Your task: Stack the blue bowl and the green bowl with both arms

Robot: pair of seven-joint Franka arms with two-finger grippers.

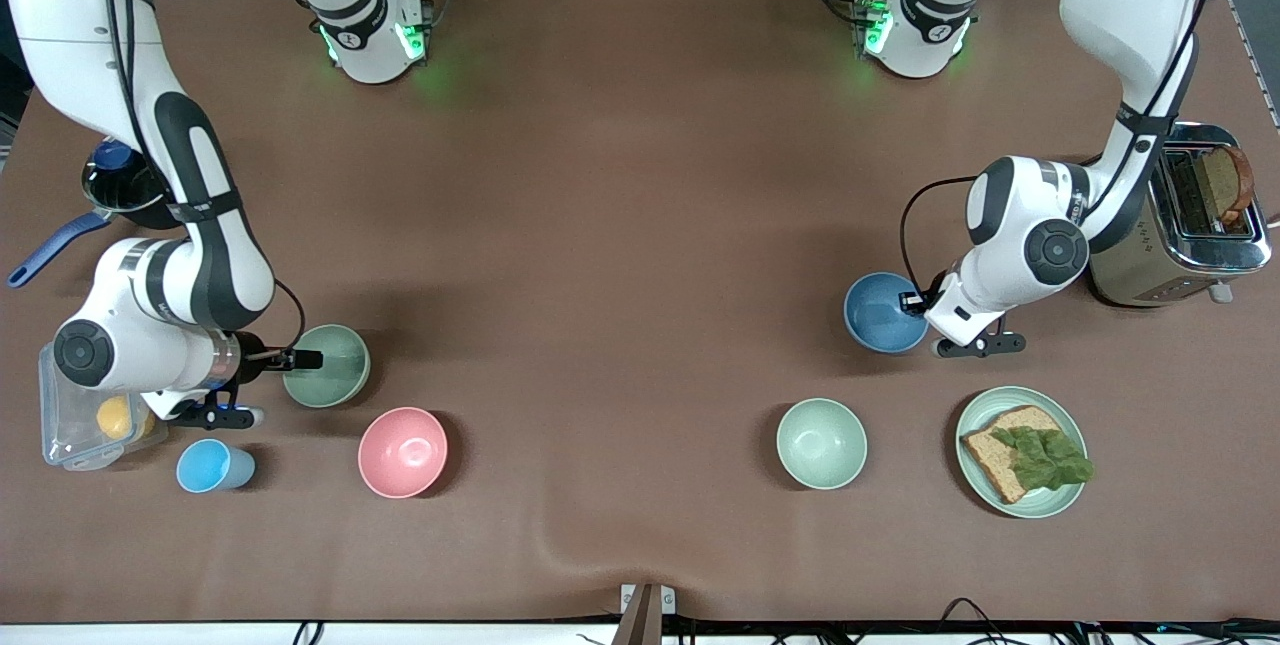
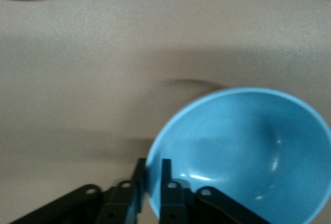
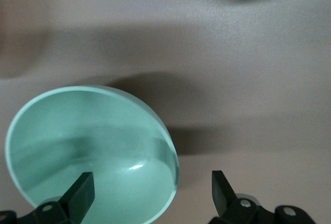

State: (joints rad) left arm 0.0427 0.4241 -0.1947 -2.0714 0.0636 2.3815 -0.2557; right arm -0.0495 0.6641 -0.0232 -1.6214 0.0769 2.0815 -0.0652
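Observation:
The blue bowl (image 1: pixel 880 313) sits toward the left arm's end of the table, beside the toaster. My left gripper (image 1: pixel 915 303) is shut on its rim, one finger inside and one outside, as the left wrist view shows (image 2: pixel 151 175) with the blue bowl (image 2: pixel 248 151) filling it. The sage-green bowl (image 1: pixel 328 365) sits toward the right arm's end. My right gripper (image 1: pixel 300 360) is open and straddles its rim. In the right wrist view one finger is over the green bowl's (image 3: pixel 88 146) inside and the other outside, with the gripper (image 3: pixel 152 188) not touching the rim.
A pink bowl (image 1: pixel 402 452) and a light-blue cup (image 1: pixel 213 466) lie nearer the camera than the green bowl. A pale mint bowl (image 1: pixel 821 443) and a green plate (image 1: pixel 975 415) with bread lie nearer than the blue bowl. A toaster (image 1: pixel 1180 225), a clear container (image 1: pixel 70 425) and a dark pot (image 1: pixel 120 187) stand at the table's ends.

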